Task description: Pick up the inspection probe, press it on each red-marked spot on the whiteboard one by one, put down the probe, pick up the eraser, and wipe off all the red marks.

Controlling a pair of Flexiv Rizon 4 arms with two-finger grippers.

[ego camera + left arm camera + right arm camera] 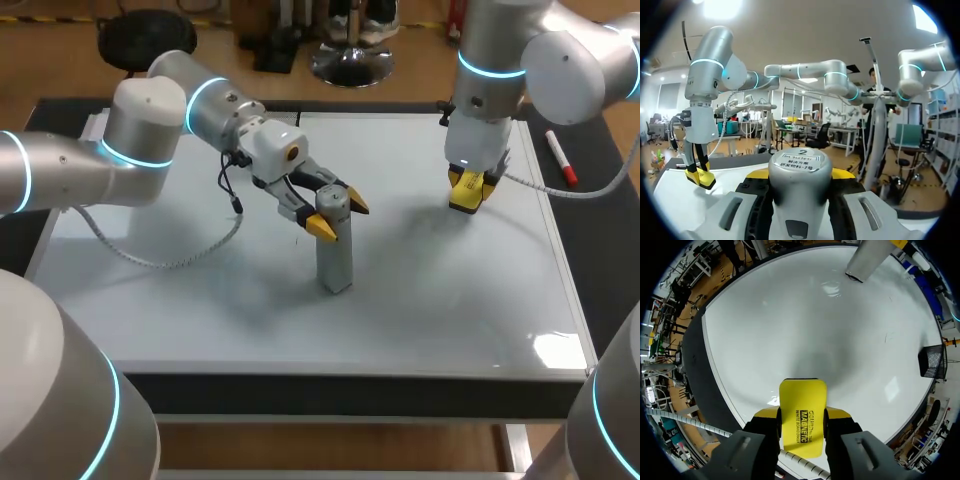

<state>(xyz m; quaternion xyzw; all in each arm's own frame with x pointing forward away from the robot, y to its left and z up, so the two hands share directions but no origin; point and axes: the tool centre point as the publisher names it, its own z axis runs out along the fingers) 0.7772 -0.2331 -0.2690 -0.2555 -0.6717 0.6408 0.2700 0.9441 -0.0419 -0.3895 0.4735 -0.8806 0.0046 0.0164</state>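
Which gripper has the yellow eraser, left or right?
The right gripper: it is shut on the yellow eraser. The left gripper is shut on the upright grey probe instead.

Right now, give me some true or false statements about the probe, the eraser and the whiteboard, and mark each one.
1. The left pincer grips the inspection probe, which stands upright on the whiteboard. True.
2. The right pincer is empty. False: it is closed on the yellow eraser.
3. Red marks cover the middle of the whiteboard. False: no red marks are visible on it.
4. A marker with a red cap lies off the whiteboard, beside its right edge. True.
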